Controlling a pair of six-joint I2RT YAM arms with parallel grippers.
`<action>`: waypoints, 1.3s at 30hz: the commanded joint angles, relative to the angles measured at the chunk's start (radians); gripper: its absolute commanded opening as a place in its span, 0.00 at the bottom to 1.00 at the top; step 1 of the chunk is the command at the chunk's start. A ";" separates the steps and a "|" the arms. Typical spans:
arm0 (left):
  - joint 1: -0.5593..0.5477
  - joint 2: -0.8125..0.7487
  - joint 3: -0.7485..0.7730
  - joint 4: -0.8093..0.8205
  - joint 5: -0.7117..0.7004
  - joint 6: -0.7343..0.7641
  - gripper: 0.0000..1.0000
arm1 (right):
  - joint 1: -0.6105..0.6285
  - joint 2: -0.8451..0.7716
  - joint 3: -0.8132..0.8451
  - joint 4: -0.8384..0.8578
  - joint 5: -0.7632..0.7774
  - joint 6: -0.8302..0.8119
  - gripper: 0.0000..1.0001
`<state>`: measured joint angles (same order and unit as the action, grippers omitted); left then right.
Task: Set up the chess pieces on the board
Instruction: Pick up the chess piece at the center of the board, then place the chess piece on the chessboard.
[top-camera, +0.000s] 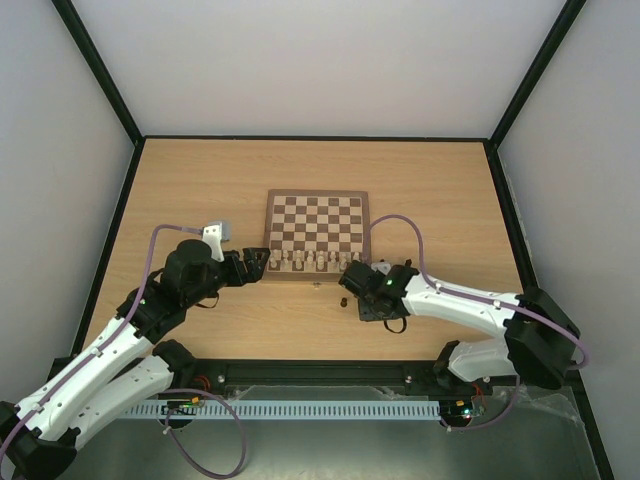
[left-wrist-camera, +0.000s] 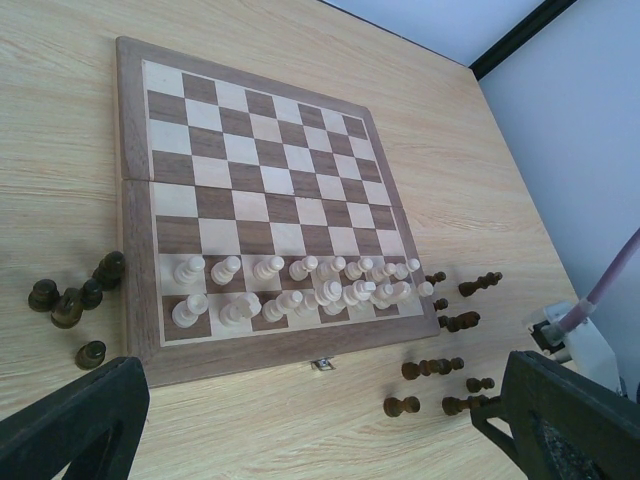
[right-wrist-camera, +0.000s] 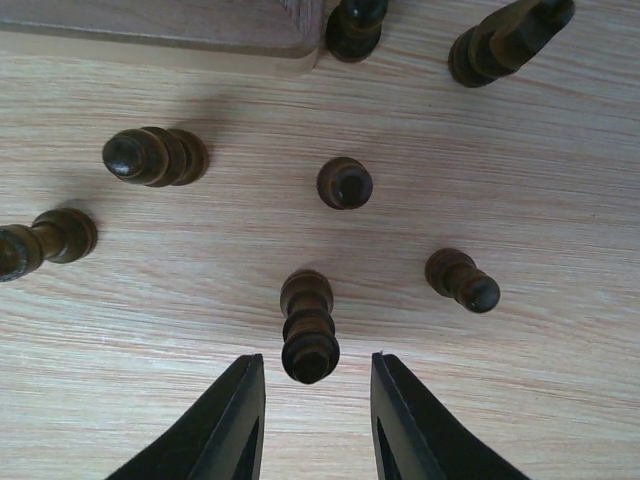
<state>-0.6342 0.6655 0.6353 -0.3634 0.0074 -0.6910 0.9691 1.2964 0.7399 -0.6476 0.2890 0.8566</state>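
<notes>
Dark piece (right-wrist-camera: 309, 335) sits between the jaws of the right claw (right-wrist-camera: 315, 358), which are part spread and clear of it on both sides; whether it stands or lies is unclear. Other dark pieces (right-wrist-camera: 345, 183) sit ahead of the claw and to either side. Centre the claw on the piece, close until both fingers bear evenly, then lift straight, sparing the neighbours. The left claw (left-wrist-camera: 325, 390) hangs fully spread and empty, the board (left-wrist-camera: 133, 250) ahead of it, pale pieces (left-wrist-camera: 300, 290) filling its two nearest rows.
</notes>
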 joint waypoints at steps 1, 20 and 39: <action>0.003 -0.001 -0.002 0.005 0.002 0.013 0.99 | 0.006 0.033 0.012 -0.011 0.017 -0.005 0.29; 0.003 -0.010 0.000 -0.008 -0.023 0.025 1.00 | -0.013 -0.027 0.277 -0.209 0.099 -0.077 0.10; 0.008 0.007 0.000 0.004 0.003 0.043 0.99 | -0.252 0.579 1.343 -0.381 0.027 -0.437 0.09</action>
<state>-0.6334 0.6624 0.6353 -0.3729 -0.0029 -0.6609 0.7551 1.7550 1.8698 -0.9176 0.3531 0.5209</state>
